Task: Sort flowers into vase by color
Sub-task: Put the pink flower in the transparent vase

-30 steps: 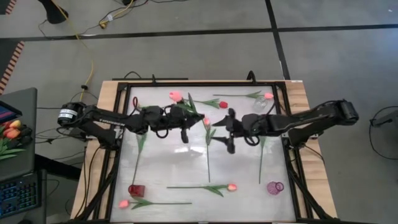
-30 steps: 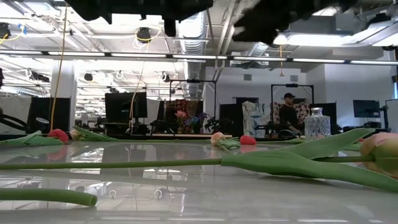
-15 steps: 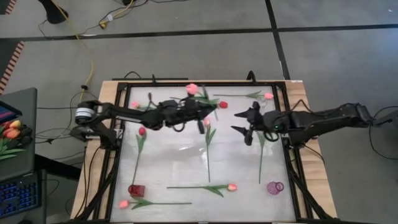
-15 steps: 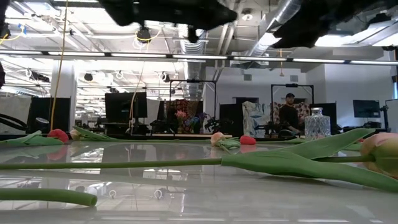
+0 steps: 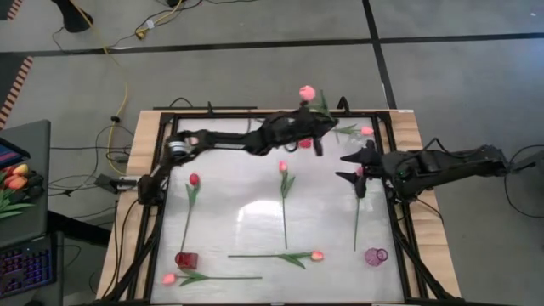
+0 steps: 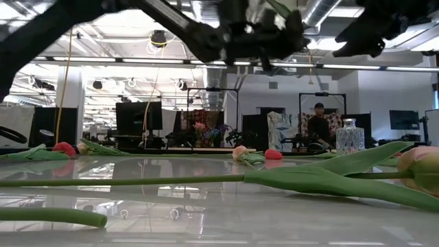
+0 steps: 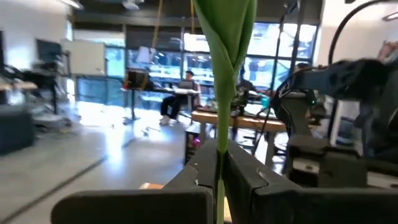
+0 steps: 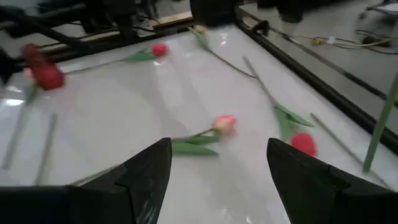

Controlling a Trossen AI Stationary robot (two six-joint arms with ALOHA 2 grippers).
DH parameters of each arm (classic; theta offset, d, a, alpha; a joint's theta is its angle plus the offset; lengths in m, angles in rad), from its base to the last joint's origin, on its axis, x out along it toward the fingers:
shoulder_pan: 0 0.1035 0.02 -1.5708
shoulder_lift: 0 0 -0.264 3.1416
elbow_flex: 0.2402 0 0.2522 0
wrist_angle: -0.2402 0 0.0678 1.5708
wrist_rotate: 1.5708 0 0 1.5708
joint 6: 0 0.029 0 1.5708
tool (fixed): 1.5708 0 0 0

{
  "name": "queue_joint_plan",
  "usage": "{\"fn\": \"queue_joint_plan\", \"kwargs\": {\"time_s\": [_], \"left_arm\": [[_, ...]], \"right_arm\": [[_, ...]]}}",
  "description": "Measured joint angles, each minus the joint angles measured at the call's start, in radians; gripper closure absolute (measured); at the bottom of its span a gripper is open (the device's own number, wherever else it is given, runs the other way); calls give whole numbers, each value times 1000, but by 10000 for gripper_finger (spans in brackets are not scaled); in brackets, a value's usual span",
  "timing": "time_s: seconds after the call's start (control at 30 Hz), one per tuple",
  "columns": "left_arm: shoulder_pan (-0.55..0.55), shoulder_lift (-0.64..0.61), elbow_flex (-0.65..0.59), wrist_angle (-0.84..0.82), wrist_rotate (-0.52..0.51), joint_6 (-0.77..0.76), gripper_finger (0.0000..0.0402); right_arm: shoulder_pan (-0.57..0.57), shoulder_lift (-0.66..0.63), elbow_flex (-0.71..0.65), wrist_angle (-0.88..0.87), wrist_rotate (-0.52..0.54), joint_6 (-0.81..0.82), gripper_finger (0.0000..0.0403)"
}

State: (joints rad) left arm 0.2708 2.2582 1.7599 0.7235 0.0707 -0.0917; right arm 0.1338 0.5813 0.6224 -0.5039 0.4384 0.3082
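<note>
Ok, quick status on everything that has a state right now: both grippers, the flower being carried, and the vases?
left gripper: shut on the pink tulip's stem, raised at the table's far edge.
pink tulip: held up, off the table.
right gripper: open, empty, by the table's right side.
red vase: empty.
purple vase: empty.
clear vase: upright.

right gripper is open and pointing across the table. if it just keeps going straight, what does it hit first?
Likely the pale pink tulip, lying centred ahead of the open right gripper in its wrist view. Nothing shows between them, though depth is hard to judge.
</note>
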Motion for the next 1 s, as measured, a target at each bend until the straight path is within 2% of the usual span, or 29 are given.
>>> {"fn": "queue_joint_plan", "kwargs": {"time_s": [0.2,0.37,0.47,0.7,1.0], "left_arm": [[11,194,297,-71,78,-49,401],[11,278,458,-138,80,-37,401],[10,300,497,-151,74,-25,401],[10,301,503,-137,22,13,401],[10,300,503,-131,-62,58,401]], "right_arm": [[-13,-73,0,-107,50,36,113],[-13,-151,0,-161,48,61,113],[-13,-197,0,-176,48,53,113],[-13,-288,0,-175,46,26,113],[-13,-336,0,-172,59,-29,113]]}}
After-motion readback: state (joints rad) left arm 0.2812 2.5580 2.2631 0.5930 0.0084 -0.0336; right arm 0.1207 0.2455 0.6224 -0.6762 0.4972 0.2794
